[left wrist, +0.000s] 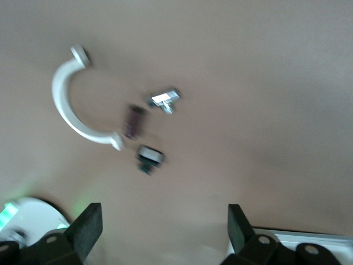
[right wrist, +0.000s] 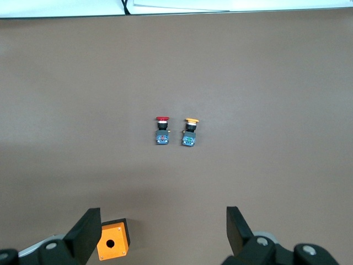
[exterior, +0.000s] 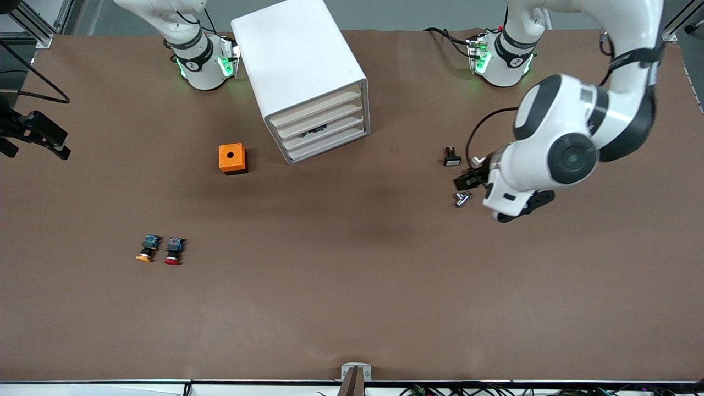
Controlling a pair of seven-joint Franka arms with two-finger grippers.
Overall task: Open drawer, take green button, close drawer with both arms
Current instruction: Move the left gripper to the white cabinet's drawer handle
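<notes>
The white cabinet (exterior: 300, 60) stands between the arm bases, its four cream drawer fronts all pushed in. The drawer (exterior: 330, 133) is third from the top; something dark shows in the gap above its front. The green-capped button is hidden. My left gripper (exterior: 467, 180) is open and empty, well above the table toward the left arm's end, beside some small parts; its fingers (left wrist: 85, 226) stand wide apart in the left wrist view. My right gripper (right wrist: 164, 221) is open and empty, high above the table, at the left edge of the front view.
An orange box with a hole (exterior: 232, 158) sits beside the cabinet and shows by one right finger (right wrist: 113, 240). Yellow-capped (exterior: 147, 248) and red-capped (exterior: 174, 251) buttons lie nearer the front camera. A white-capped switch (exterior: 452, 158) and a metal part (exterior: 462, 199) lie by the left gripper.
</notes>
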